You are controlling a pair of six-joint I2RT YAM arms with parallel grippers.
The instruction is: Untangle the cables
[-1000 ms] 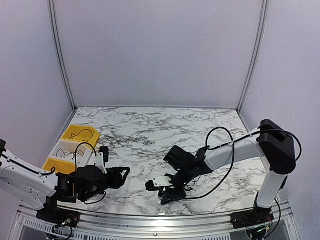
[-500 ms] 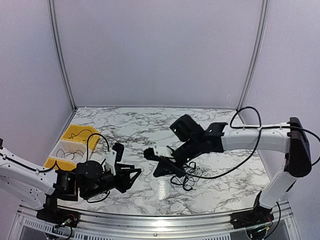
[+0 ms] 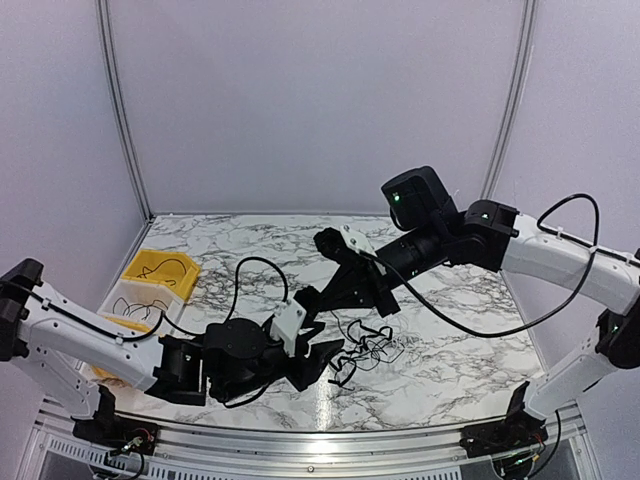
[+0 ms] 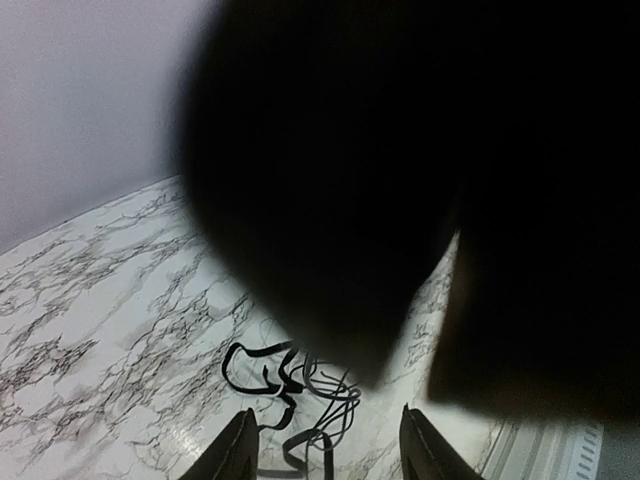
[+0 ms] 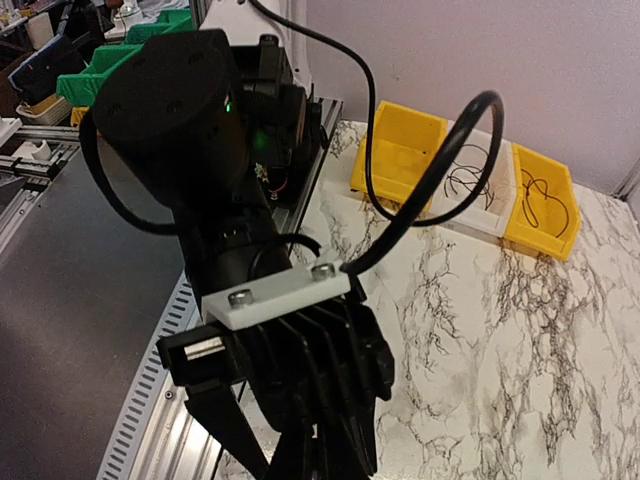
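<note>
The cables [image 3: 368, 348] lie in a loose black clump on the marble tabletop [image 3: 280, 250], a little right of centre in the near half and well inside the near edge rail [image 3: 330, 440].

The left arm [image 3: 90, 335] stretches low along that near edge from the left. The left gripper [image 3: 322, 350] has its jaws spread just left of the clump. In the left wrist view its two fingertips [image 4: 240, 450] stand apart, with the tangle [image 4: 290, 385] just beyond them and one strand reaching in between. Nothing is pinched there.

The right arm [image 3: 560, 255] arches in from the right, raised above the tabletop. The right gripper [image 3: 352, 298] hangs just above and to the far left of the clump, fingers pressed together. Thin strands rise from the clump toward it, but I cannot tell whether one is caught. The two grippers are close together, one over the other, and the right one fills most of the left wrist view as a dark blur.

Beyond the clump, bare marble runs to the back wall [image 3: 320, 110] and out to the right edge.

Along the left edge sits a row of bins, well apart from the clump: a yellow bin [image 3: 160, 270] farthest, a white bin [image 3: 135, 300], then another yellow bin [image 3: 110, 325] partly behind the left arm. Single looped strands [image 5: 545, 200] lie in the first two.
</note>
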